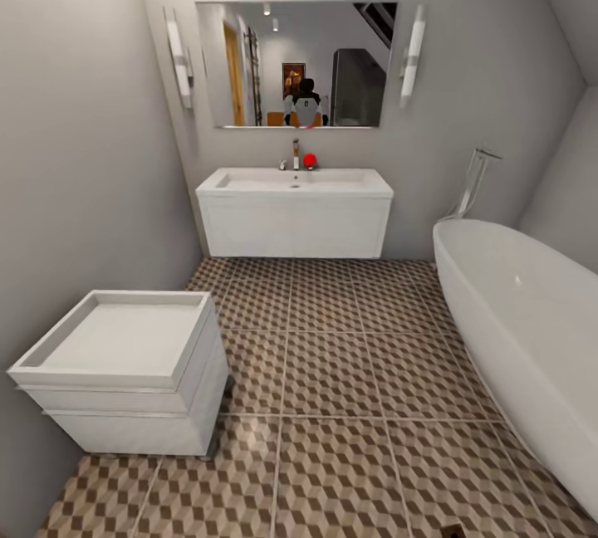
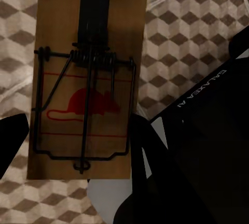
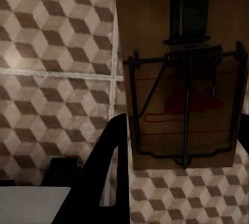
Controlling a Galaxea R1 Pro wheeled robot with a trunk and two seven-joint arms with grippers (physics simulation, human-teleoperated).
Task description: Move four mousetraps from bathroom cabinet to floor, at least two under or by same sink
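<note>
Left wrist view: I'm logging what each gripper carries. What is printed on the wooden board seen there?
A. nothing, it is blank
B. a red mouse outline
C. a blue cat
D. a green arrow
B: the mousetrap bears a red mouse figure between red lines, under its dark wire spring.

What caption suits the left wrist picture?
Left gripper holding a mousetrap above the patterned floor.
</note>
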